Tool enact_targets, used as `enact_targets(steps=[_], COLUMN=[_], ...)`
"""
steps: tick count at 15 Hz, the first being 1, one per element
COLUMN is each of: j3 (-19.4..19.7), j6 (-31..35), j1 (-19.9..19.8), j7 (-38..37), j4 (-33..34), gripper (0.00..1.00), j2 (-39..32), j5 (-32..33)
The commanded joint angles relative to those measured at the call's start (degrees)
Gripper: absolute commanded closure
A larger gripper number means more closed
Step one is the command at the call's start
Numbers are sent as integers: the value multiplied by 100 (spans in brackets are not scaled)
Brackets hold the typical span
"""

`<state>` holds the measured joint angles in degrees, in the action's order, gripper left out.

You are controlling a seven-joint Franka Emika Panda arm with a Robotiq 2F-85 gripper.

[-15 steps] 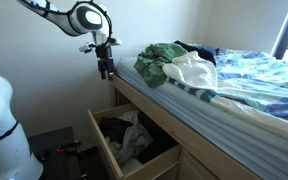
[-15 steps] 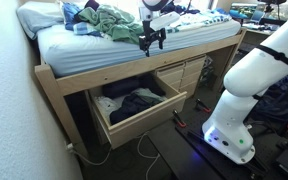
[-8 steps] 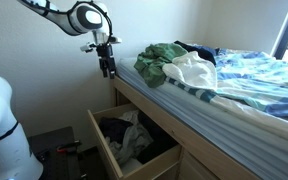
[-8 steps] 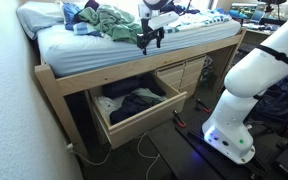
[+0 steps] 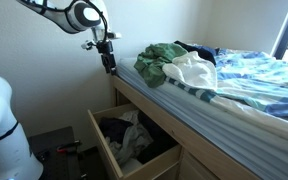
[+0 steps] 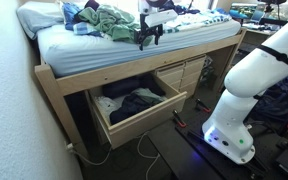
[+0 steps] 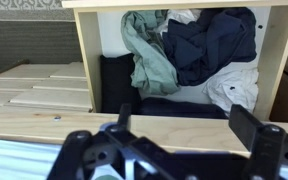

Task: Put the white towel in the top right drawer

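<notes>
The gripper [image 5: 108, 63] hangs over the long side of the bed [image 5: 169, 108], at the mattress edge and directly above the open drawer [image 5: 103, 140]. In the wrist view its fingers [image 7: 124, 116] are spread wide with nothing between them, so it holds nothing.

The white towel [image 5: 194, 70] lies on top of the bed, well to the right of the gripper. It is crumpled against a green garment [image 5: 156, 62], with a dark piece just behind it. None of it has been lifted, so the step in hand looks like the reach and grasp, and the task is barely begun.

To do this well, I would carry the gripper right along the mattress and bring it down on the towel's raised, bunched middle, where a fold gives the fingers something to close on. The green garment touches the towel's left side, so a pinch taken towards the towel's right side should avoid dragging that cloth along. Cloth trails, so a high lift is needed before moving back, or the hanging end may catch the wooden bed rail [image 6: 134, 62].

The drawer already holds a grey-green cloth [image 7: 149, 52] and dark blue clothes [image 7: 209, 45]. The release should be made low and centred, so that no corner is left draped over the drawer front.
</notes>
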<state>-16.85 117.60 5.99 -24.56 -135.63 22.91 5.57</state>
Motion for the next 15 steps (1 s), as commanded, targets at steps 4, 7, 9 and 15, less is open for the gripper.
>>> enact_targets(steps=[4, 7, 9, 15], j3=[64, 140, 173, 299], j6=[454, 791, 1043, 1502], j1=[21, 9, -25, -118], j7=[-578, -700, -810, -1065], j4=[-134, -233, -306, -310], gripper=[0, 0, 0, 0], j2=[390, 535, 629, 612], j5=[-295, -622, -803, -1301])
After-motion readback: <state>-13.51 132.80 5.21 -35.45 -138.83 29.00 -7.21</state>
